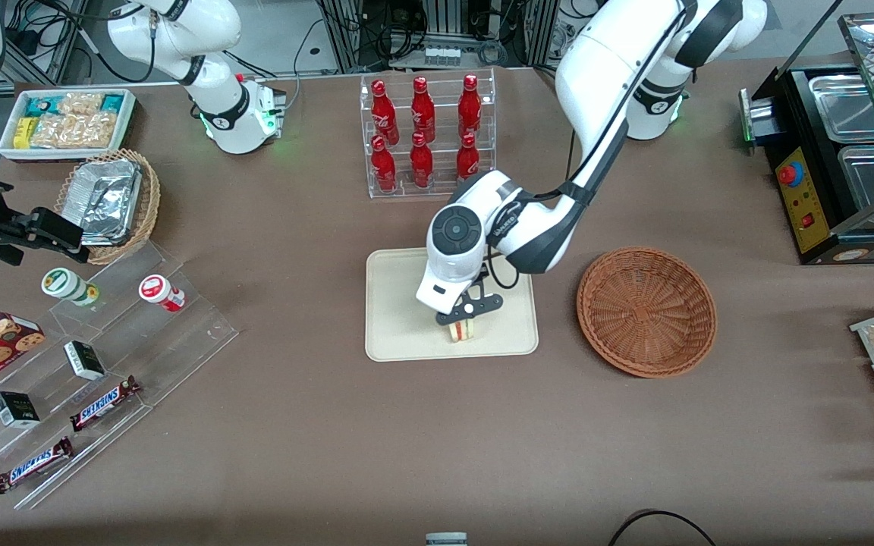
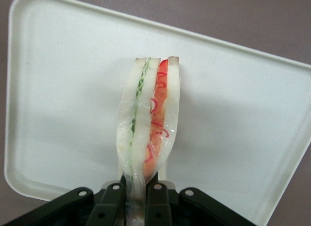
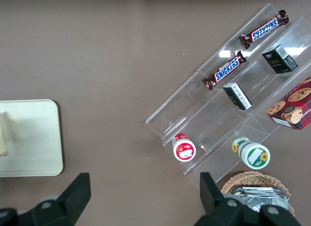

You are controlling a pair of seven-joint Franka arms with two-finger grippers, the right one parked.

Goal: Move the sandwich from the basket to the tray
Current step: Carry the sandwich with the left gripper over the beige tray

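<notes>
Sandwich (image 1: 462,330) sits clamped between the closed fingers of the gripper (image 1: 461,322), cut edge with red and green filling facing the front camera, over the tray (image 1: 399,303) toward the tray's 5 o'clock in the front view; whether it touches the tray I cannot tell. From its base at about 1 o'clock of the tray, the left arm bends down over the tray, wrist pointing downward, with the basket (image 1: 646,311) just beside the tray toward the working arm's end.
</notes>
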